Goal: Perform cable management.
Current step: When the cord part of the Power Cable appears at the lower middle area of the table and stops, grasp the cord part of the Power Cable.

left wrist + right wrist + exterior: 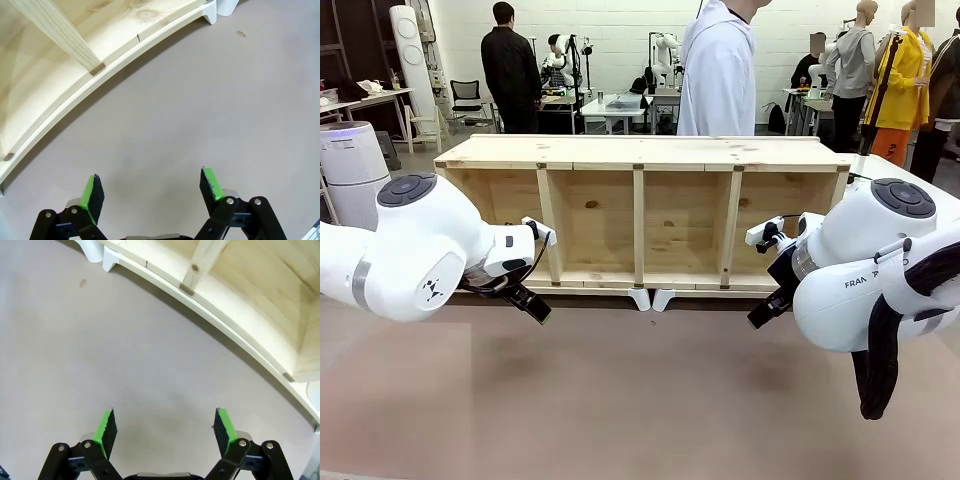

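Note:
No cable lies on the brown tabletop. My left gripper (536,309) hangs low over the brown tabletop, just in front of the left end of the wooden shelf unit (640,150). In the left wrist view the left gripper (152,187) is open, with only bare table between its green pads (92,196). My right gripper (761,314) hangs the same way before the shelf's right end. The right wrist view shows the right gripper (165,427) open too, and nothing lies between its fingers (224,429).
The long shelf unit lies on its side across the table, its open compartments facing me, on small white feet (652,298). A person in a white top (718,70) stands behind it. The brown tabletop (640,400) stretches in front of both arms.

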Available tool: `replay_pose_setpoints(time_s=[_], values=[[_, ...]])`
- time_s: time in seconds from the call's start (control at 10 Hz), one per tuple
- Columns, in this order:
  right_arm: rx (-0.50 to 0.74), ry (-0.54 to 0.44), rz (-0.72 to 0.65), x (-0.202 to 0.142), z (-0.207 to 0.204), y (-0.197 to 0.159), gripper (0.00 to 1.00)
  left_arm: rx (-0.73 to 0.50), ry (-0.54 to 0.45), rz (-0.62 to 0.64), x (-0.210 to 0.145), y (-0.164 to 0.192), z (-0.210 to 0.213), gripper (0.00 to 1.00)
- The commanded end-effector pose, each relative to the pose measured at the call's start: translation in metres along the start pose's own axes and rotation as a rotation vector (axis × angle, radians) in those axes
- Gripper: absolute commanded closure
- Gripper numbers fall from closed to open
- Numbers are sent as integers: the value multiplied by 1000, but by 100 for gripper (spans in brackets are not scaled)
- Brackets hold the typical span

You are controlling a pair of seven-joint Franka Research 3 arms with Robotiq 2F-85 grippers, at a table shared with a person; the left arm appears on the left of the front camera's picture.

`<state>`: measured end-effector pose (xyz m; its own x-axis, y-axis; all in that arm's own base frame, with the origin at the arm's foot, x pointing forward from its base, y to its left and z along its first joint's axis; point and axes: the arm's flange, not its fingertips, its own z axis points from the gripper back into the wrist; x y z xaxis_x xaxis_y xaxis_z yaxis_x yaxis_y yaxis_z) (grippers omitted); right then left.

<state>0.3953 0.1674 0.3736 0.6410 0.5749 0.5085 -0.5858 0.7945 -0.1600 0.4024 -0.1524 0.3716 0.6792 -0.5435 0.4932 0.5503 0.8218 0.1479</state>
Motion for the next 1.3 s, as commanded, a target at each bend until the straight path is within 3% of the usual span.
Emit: replay_pose_setpoints(time_s=[0.0,0.7,1.2], values=[[0,0,-1,0,0,0,0,0,0,5,-1,2,0,0],[-81,-97,-11,-20,75,5,0,2,-54,21,-28,-4,68,0],[-194,-222,-64,-56,141,15,0,148,-168,85,-72,-18,133,0]])
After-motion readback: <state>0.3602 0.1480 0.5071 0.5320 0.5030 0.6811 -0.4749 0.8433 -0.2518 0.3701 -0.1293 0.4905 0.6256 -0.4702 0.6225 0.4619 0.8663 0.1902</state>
